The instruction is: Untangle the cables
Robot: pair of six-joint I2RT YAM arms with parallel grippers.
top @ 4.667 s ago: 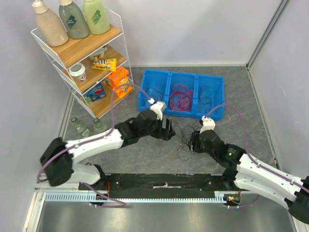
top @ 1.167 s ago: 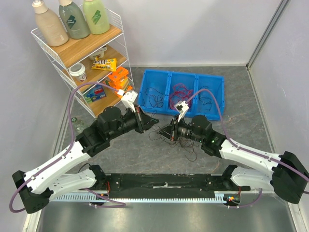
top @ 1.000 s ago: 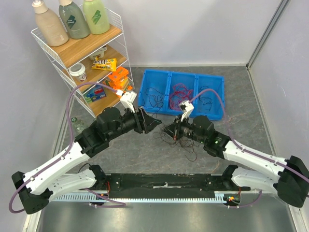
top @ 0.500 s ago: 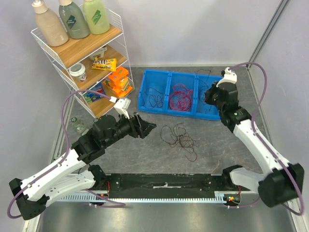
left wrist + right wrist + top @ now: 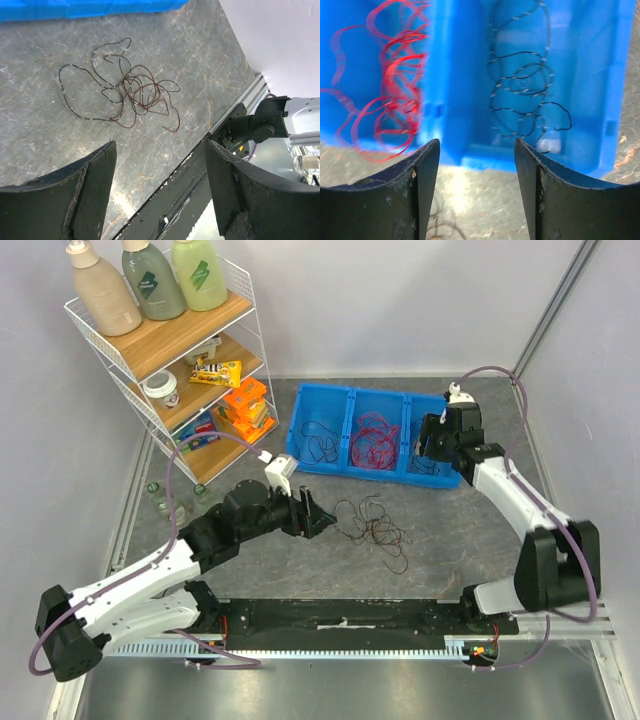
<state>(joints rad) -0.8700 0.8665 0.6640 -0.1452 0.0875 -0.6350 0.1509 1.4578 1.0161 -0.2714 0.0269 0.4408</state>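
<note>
Shifted right gripper (image 5: 476,160) above right compartment of bin (image 5: 330,469), jaws now apart, empty. Left gripper (image 5: 159,165) wide, empty, facing cables (image 5: 131,92) before bin.

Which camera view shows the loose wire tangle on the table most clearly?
The left wrist view: the tangle fills its middle, each dark loop distinct against the grey table. The top external view shows it small, as thin scribbles. The right wrist view faces the blue bin instead.
</note>
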